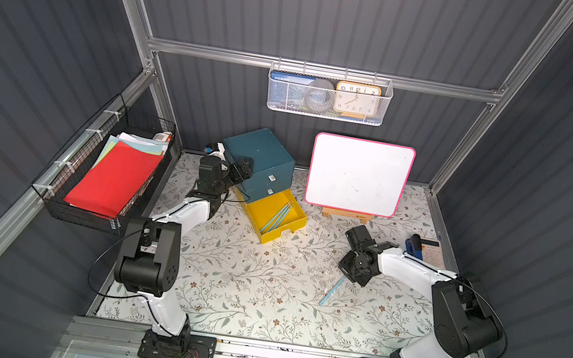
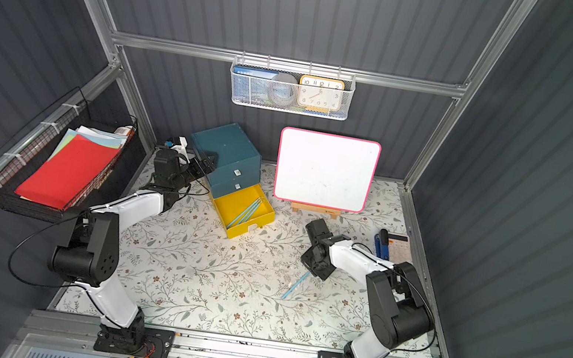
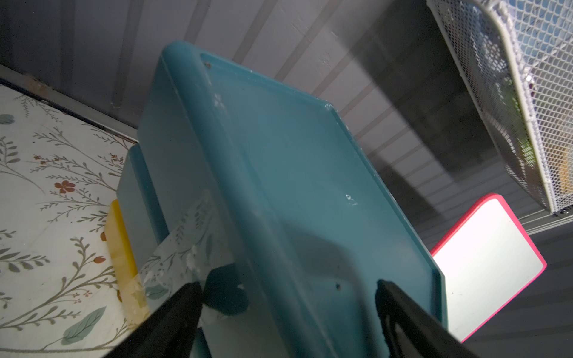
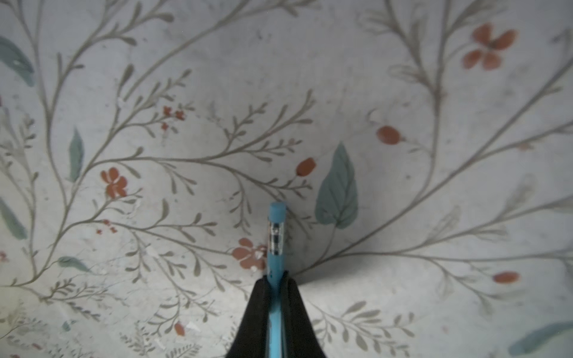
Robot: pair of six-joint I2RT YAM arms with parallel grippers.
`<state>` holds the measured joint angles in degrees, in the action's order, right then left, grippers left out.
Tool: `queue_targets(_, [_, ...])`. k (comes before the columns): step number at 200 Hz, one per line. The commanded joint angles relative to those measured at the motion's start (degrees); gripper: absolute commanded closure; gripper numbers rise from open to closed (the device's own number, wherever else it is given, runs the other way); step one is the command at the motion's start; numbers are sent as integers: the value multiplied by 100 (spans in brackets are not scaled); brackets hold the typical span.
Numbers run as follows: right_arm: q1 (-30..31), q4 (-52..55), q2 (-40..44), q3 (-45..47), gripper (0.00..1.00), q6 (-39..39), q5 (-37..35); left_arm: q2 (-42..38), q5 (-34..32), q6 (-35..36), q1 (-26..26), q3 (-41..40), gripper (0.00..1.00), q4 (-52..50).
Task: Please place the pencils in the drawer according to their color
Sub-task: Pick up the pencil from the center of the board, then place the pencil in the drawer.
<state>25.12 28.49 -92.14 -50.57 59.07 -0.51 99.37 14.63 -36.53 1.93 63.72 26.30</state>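
Your right gripper [image 4: 276, 279] is clenched on a light blue pencil [image 4: 276, 235] down at the bench [image 1: 242, 278], eraser end ahead, likely headed for the yellow drawer [image 1: 277, 236] with matching pencils [image 1: 276, 218]; your left gripper [image 3: 288, 297], spread, straddles the cabinet [image 3: 279, 170] edge, probably steadying it.

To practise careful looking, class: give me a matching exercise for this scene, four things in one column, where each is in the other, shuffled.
1 clock
2 whiteboard
3 red paper
4 single blue pencil

A in the black wire basket
B pinched in the right gripper
C on the wooden easel
D in the white mesh basket

Pairs: 1-D, 2-C, 3-A, 4-B
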Motion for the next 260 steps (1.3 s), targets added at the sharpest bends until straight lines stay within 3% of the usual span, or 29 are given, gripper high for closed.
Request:
queue_targets(1, [25,-143,193,-202,100,-72,290,-50,207,107,46,-71,8,-139])
queue_targets(68, [364,-208,-165,-1068,100,-110,587,-41,209,111,44,-69,8,-133])
queue_targets(163, [905,-170,-1955,-3864,100,-275,1100,-46,193,146,44,-16,8,-191])
queue_targets(260, [998,-370,-3651,-5915,100,-63,1761,30,204,164,44,48,8,-233])
